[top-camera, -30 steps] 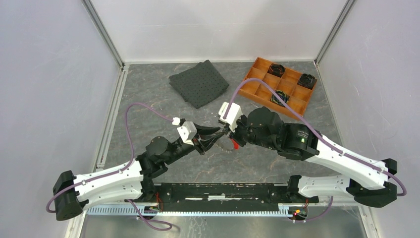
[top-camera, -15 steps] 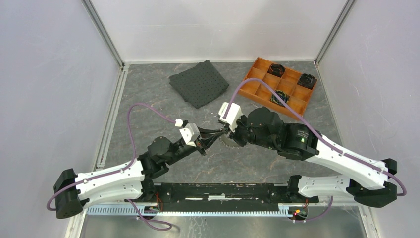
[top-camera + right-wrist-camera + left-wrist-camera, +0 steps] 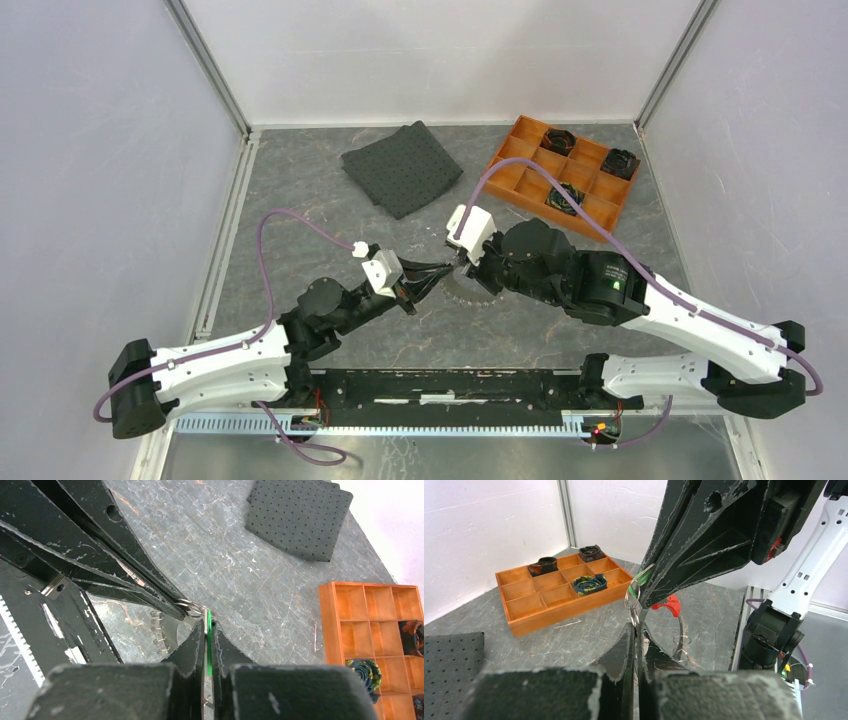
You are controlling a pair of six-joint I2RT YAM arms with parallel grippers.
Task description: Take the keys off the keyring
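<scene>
My left gripper [image 3: 441, 270] and right gripper [image 3: 461, 264] meet tip to tip above the table's middle. In the left wrist view my left gripper [image 3: 636, 626] is shut on the thin grey keyring [image 3: 632, 588]. The right gripper [image 3: 644, 591] comes down from above, holding the green key [image 3: 642, 576]. The red key [image 3: 668, 603] hangs just behind the keyring. In the right wrist view my right gripper [image 3: 206, 621] is shut on the green key [image 3: 207, 630], with the keyring [image 3: 192, 604] at its tip and the left gripper [image 3: 181, 611] reaching in from the upper left.
A grey toothed ring [image 3: 470, 292] with wire coils hangs or lies just below the grippers. An orange compartment tray [image 3: 520, 178] with black round pieces stands at the back right. A dark perforated mat [image 3: 402, 167] lies at the back middle.
The right wrist has turned and shifted slightly right. The red key that showed below the grippers from above no longer shows; the grey toothed ring shows there instead. The left gripper has closed; the right stays shut.
</scene>
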